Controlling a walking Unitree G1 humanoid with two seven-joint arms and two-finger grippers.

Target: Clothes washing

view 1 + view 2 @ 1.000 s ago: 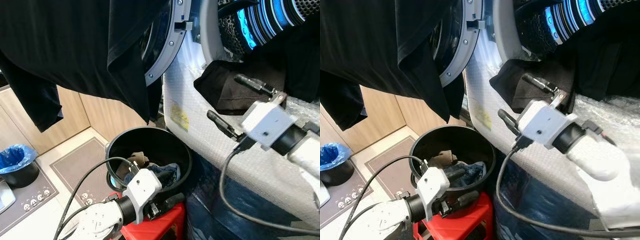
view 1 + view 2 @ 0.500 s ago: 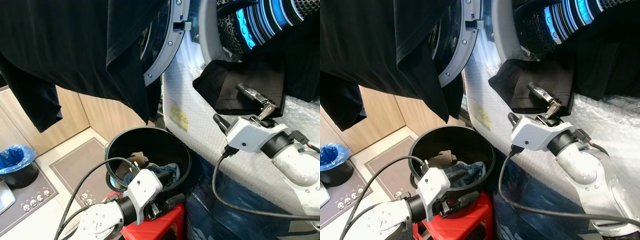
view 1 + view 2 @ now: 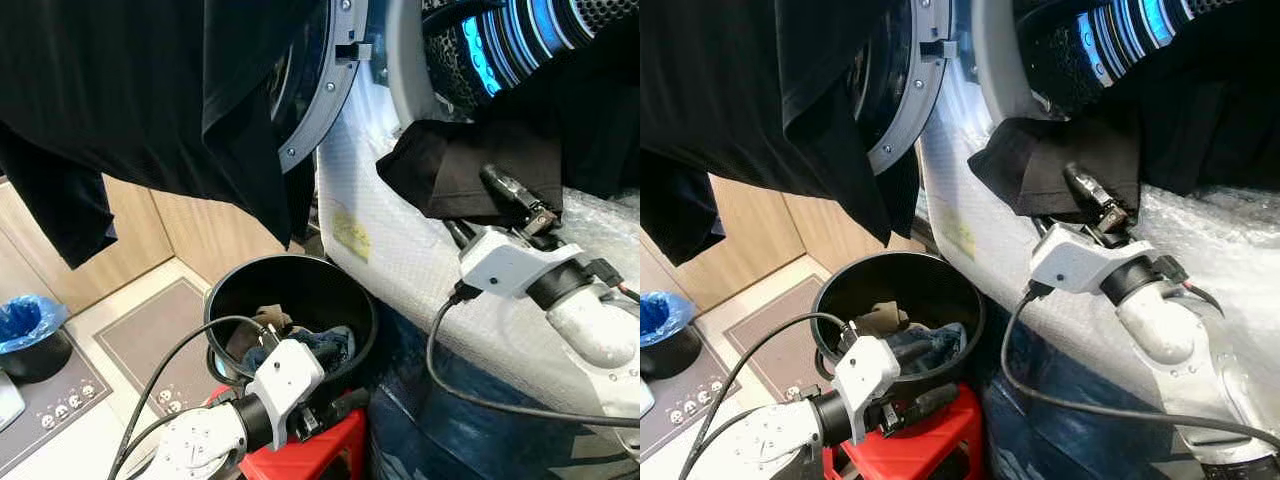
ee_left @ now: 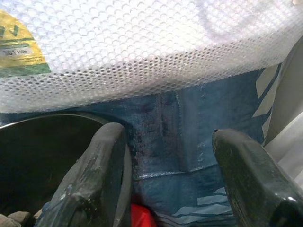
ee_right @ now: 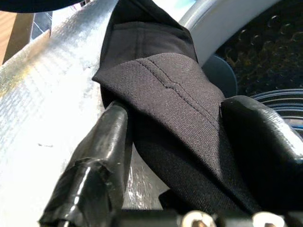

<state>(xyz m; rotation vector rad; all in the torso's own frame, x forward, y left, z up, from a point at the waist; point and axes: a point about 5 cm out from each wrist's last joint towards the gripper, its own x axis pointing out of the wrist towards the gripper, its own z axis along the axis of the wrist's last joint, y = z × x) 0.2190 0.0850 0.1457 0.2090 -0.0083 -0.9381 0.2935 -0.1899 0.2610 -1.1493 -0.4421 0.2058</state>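
A black garment (image 3: 450, 175) hangs out of the washing machine's drum (image 3: 500, 40) over the bubble-wrapped front (image 3: 400, 260). My right gripper (image 5: 182, 106) is open at the garment's lower edge, and a fold of the cloth (image 5: 175, 109) lies between its fingers. A larger black garment (image 3: 130, 90) is draped over the open door (image 3: 322, 110). Below it, a black bucket (image 3: 225, 290) on a red stool (image 3: 320, 455) holds several clothes (image 3: 325, 345). My left gripper (image 4: 165, 137) is open and empty, low beside the bucket's rim.
A blue-lined bin (image 3: 25, 325) and a grey mat (image 3: 150, 335) lie on the floor at the left, in front of wooden cabinets (image 3: 190, 225). Blue sheeting (image 3: 420, 440) covers the base of the machine beside the stool.
My right gripper has dropped, turned and moved in so that its fingers now straddle the hanging black cloth. The left arm has stayed by the bucket. The camera has shifted slightly.
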